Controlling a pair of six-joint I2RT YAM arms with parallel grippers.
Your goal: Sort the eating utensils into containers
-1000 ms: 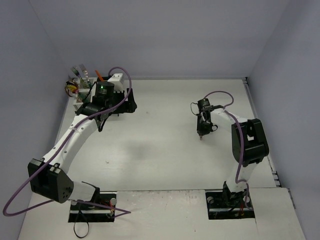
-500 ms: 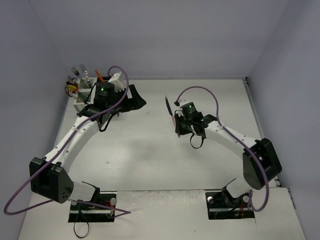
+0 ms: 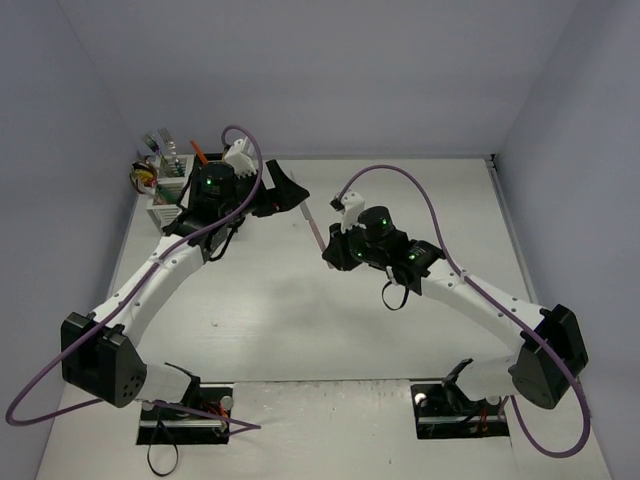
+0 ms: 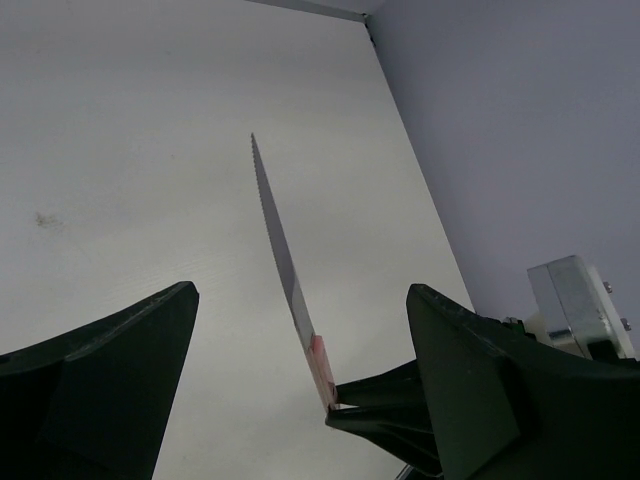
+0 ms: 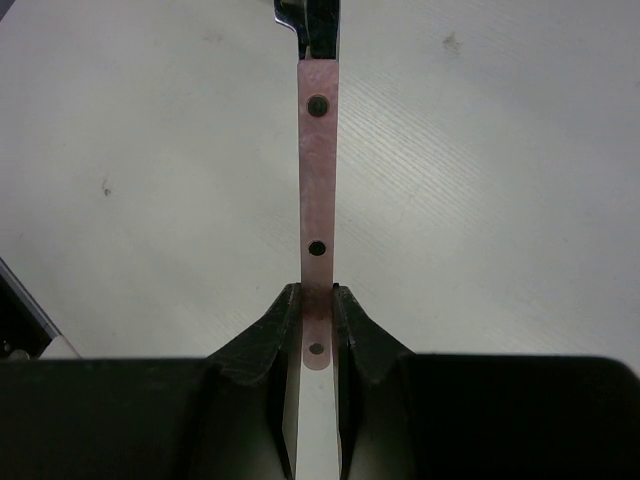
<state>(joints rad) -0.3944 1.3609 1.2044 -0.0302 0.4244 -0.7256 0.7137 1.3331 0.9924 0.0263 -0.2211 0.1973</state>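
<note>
**We hold the knife out in the middle**

Our right gripper point(image 3: 331, 252) is squeezed tight on the pink-handled knife point(image 3: 312, 228). From the right wrist we see its two fingers point(image 5: 262, 335) pinching the very end of the pink handle. The handle has three dark dots in a row. The shiny blade sticks out away from the gripper, in the air above the white table point(image 3: 300, 330).

Our left gripper point(image 3: 290, 197) is spread wide and grips nothing. From the left wrist we see the blade, with tiny teeth along one edge. It stands in the gap between the two dark fingers point(image 4: 120, 350) and touches neither one.

The white caddy point(image 3: 163, 195) sits far back in the left corner. Other utensils point(image 3: 160, 148) poke out of its top. The knife is well apart from it.
</note>
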